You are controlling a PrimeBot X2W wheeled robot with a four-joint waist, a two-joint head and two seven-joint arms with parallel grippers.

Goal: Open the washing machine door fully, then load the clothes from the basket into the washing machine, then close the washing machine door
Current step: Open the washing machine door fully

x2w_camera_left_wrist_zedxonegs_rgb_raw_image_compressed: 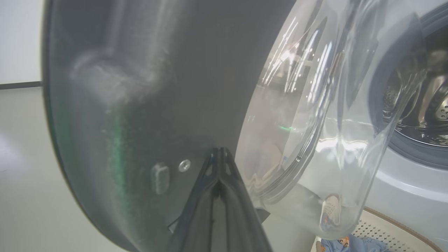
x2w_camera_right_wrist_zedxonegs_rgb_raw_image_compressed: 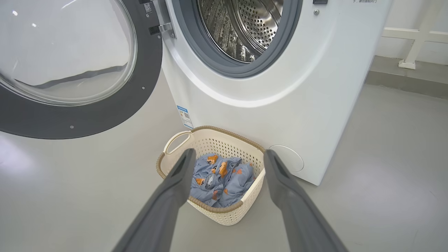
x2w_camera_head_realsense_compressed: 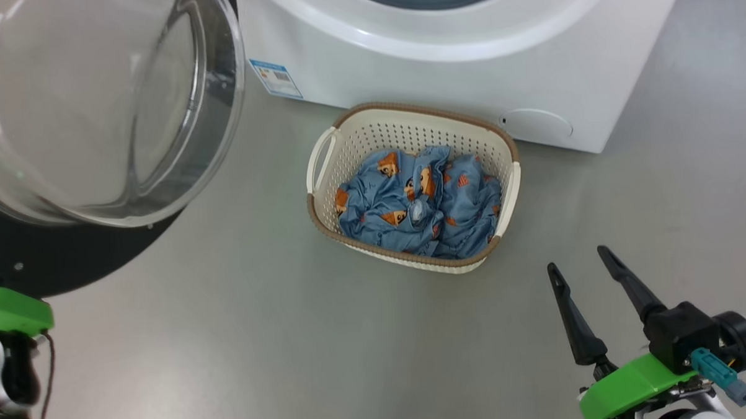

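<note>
Left gripper (x2w_camera_left_wrist_zedxonegs_rgb_raw_image_compressed: 218,154), fingers pressed together on nothing, points its tips at the dark inner ring of the washing machine door (x2w_camera_right_wrist_zedxonegs_rgb_raw_image_compressed: 115,112), low in the left wrist frame. Right gripper (x2w_camera_head_realsense_compressed: 576,259) gapes wide and empty at the head frame's lower right. White washing machine (x2w_camera_right_wrist_zedxonegs_rgb_raw_image_compressed: 297,105) fills the upper centre, its door swung open at upper left. Cream basket (x2w_camera_head_realsense_compressed: 322,168) sits on the floor just before it, holding the blue printed clothes (x2w_camera_head_realsense_compressed: 410,202).
</note>
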